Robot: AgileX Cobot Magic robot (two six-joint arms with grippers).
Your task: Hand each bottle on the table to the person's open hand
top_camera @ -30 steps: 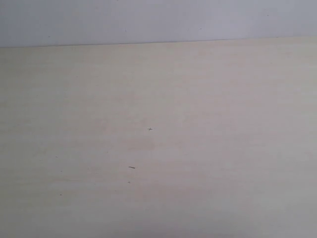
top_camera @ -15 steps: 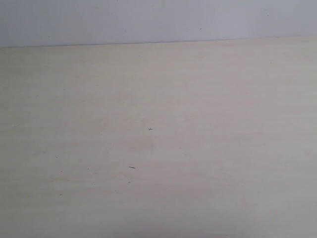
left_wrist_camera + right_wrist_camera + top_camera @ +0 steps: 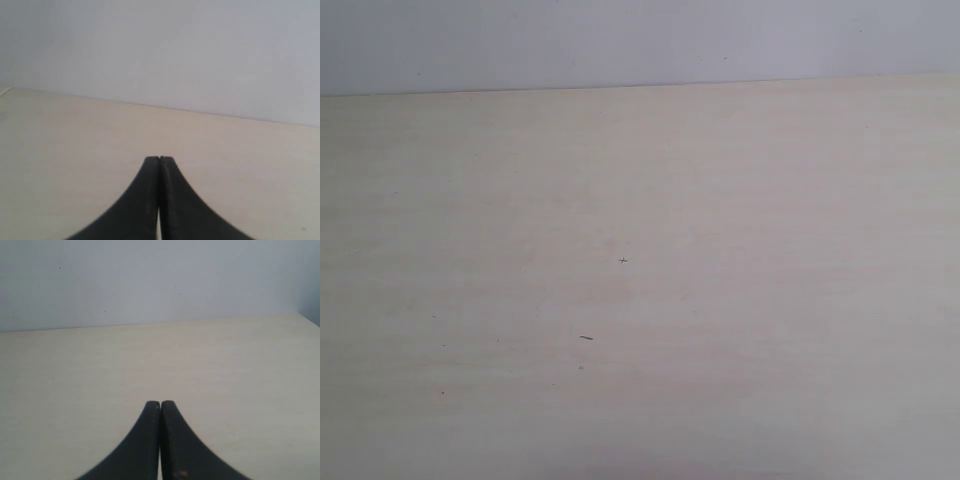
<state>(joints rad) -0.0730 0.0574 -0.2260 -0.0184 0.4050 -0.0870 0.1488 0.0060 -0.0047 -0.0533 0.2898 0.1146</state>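
Observation:
The pale beige table (image 3: 720, 300) fills the exterior view, bare but for tiny dark specks. No bottle and no person's open hand show in any view. My left gripper (image 3: 159, 159) is shut, its black fingers pressed together with nothing between them, above the table (image 3: 75, 150). My right gripper (image 3: 160, 403) is likewise shut and holds nothing, over the table (image 3: 240, 370). Neither gripper appears in the exterior view.
A plain pale grey-blue wall (image 3: 620, 40) rises behind the table's far edge (image 3: 640, 86). The same wall (image 3: 175, 50) shows in the left wrist view, and the wall (image 3: 150, 280) backs the right wrist view too.

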